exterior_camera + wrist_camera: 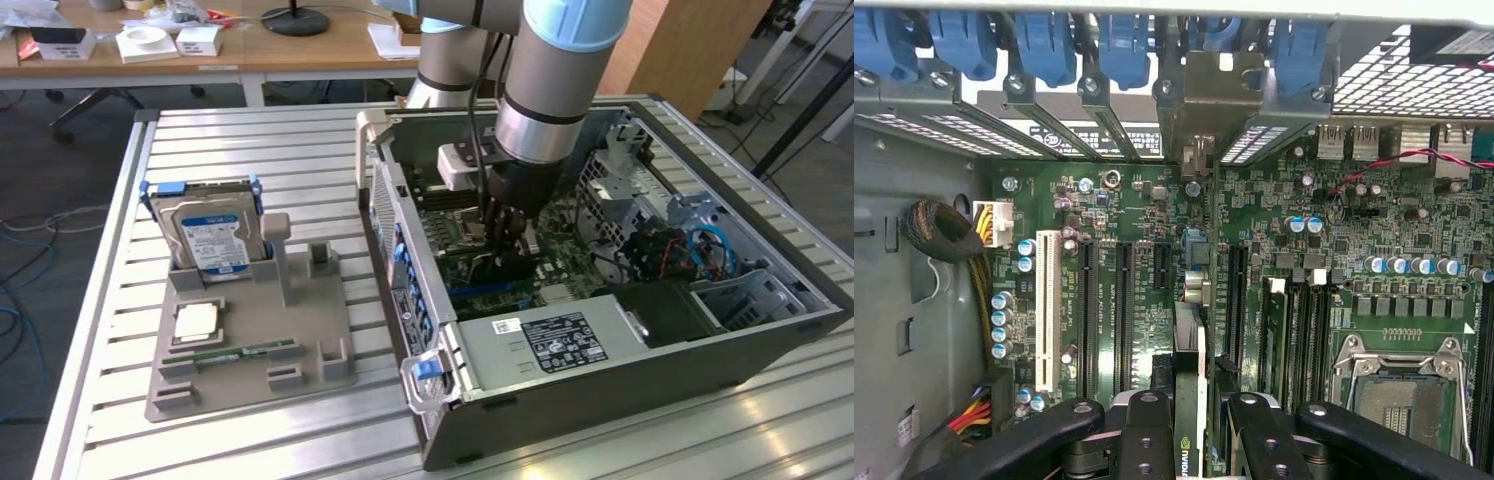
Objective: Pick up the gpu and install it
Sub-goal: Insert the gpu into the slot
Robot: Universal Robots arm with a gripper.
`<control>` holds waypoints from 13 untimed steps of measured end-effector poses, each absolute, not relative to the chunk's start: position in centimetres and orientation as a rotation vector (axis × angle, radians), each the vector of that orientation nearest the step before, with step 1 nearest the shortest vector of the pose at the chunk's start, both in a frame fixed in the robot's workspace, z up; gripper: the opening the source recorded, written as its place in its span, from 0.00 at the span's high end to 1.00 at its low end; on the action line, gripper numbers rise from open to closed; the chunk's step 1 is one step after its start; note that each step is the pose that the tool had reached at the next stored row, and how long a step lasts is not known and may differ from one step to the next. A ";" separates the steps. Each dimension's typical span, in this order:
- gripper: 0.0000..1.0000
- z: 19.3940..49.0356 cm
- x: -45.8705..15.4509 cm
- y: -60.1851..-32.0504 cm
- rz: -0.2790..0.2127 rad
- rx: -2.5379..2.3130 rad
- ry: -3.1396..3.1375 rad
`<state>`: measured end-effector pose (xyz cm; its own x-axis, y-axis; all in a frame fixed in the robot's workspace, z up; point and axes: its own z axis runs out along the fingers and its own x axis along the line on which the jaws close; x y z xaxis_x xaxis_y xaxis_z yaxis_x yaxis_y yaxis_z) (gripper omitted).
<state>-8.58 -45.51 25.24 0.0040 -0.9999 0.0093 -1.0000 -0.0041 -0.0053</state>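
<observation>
The gpu (1190,375) stands on edge over the green motherboard (1124,200) inside the open computer case (641,400). Its black top edge carries a logo, and its silver end bracket (1199,95) reaches up to the case's rear slot openings. My gripper (1191,425) is shut on the gpu, with one black finger (1144,430) on each side of the card. In the exterior view my gripper (505,250) reaches straight down into the case, and the dark card (499,268) shows just below the fingertips.
Black expansion slots and a white slot (1044,310) lie beside the card, and the CPU socket (1399,390) is close by. Blue latches (1044,45) line the rear. Outside, a grey holder (320,365) carries a hard drive (207,235), a chip (196,320) and a memory stick (240,353).
</observation>
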 end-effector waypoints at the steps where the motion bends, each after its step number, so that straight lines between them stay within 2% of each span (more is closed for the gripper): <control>1: 0.74 25.2 -8.6 -45.5 0.016 2.224 -2.215; 13: 0.74 25.1 -8.6 -45.4 0.016 2.224 -2.215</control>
<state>-8.59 -45.41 25.09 0.0038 -0.9999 0.0094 -1.0000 -0.0038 -0.0053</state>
